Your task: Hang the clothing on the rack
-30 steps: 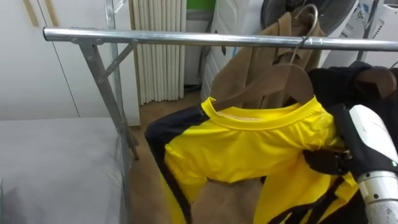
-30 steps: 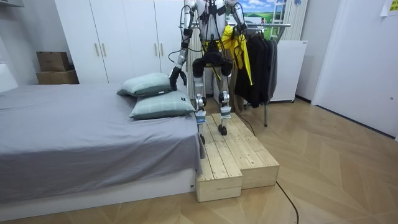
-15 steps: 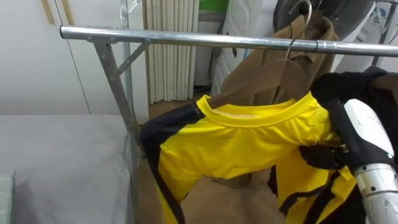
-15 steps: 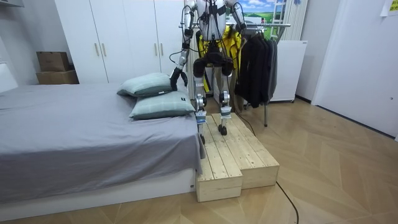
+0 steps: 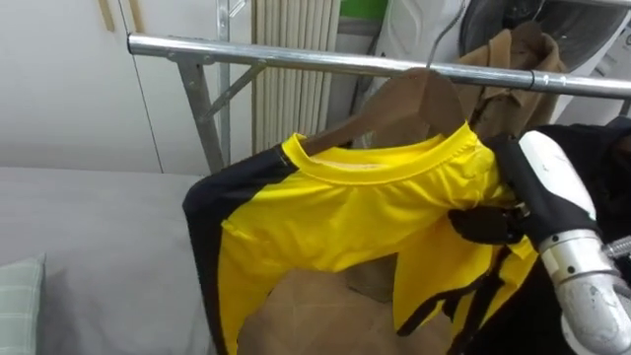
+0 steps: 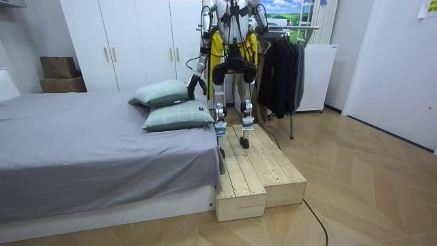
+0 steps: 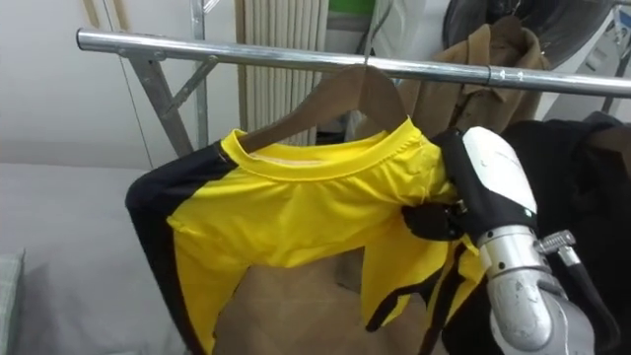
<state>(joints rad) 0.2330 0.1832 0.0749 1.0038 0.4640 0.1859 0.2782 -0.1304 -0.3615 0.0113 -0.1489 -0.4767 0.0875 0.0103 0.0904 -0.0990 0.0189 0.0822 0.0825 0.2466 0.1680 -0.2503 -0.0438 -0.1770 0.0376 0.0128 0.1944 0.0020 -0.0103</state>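
- Left eye view: holds the yellow jersey (image 5: 345, 207) on a wooden hanger (image 5: 404, 99) just under the metal rail (image 5: 296, 57), with the right hand (image 5: 488, 225) clamped on its shoulder. Could drop if released before the hook seats.
- Room view: stands on a wooden step (image 6: 256, 171) beside the bed (image 6: 82, 150). Left hand (image 6: 193, 83) low, fingers too small to tell.
- Right eye view: glossy, black-sleeved, bunched. May snag the brown coat (image 7: 483, 69).
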